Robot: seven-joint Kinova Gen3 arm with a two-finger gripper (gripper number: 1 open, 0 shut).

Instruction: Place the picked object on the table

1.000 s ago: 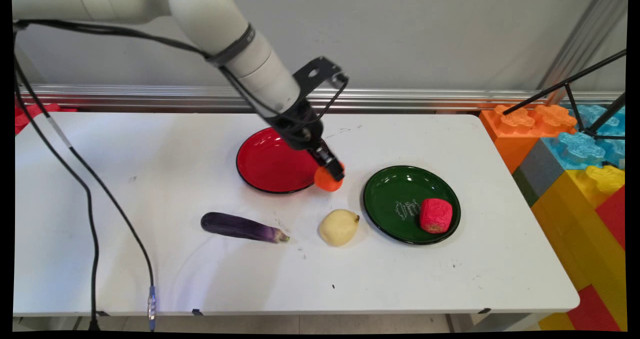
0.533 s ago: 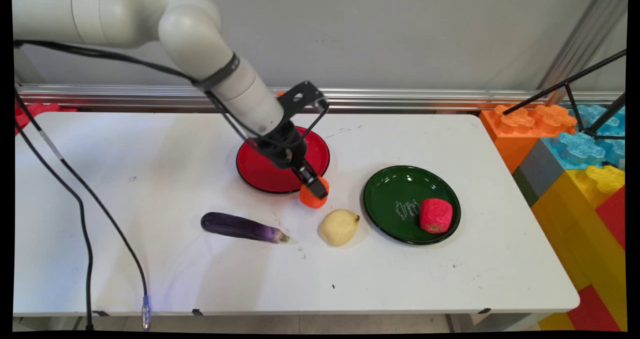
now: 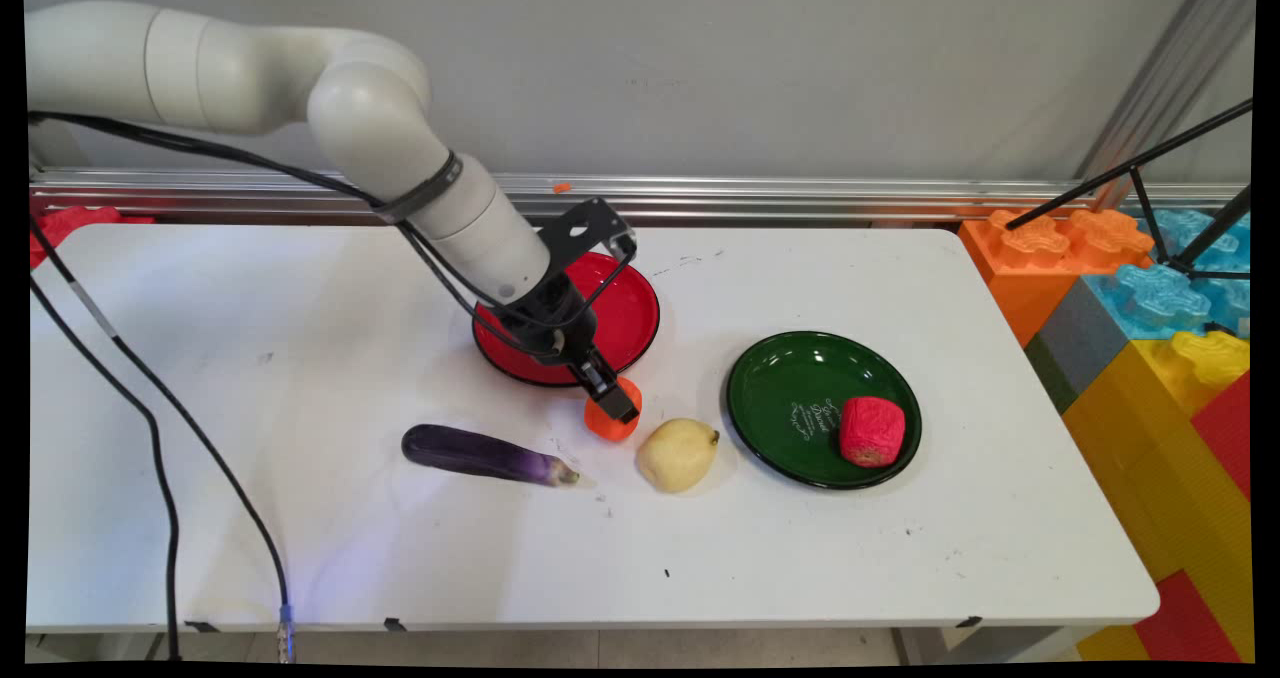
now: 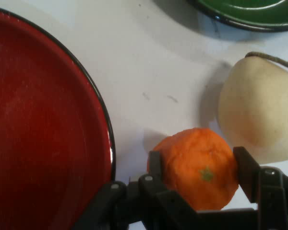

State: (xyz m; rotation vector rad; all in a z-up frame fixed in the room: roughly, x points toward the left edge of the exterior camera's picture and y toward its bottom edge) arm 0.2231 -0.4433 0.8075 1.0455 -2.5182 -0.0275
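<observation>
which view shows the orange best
Hand view: the orange fills the frame between the pincer fingers, stem mark visible. Main view shows it small, partly hidden by the pincer, beside the pear.

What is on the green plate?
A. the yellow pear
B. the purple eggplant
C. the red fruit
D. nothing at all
C. The red fruit sits on the green plate, toward its right side, while the eggplant and the pear lie on the white table.
</observation>
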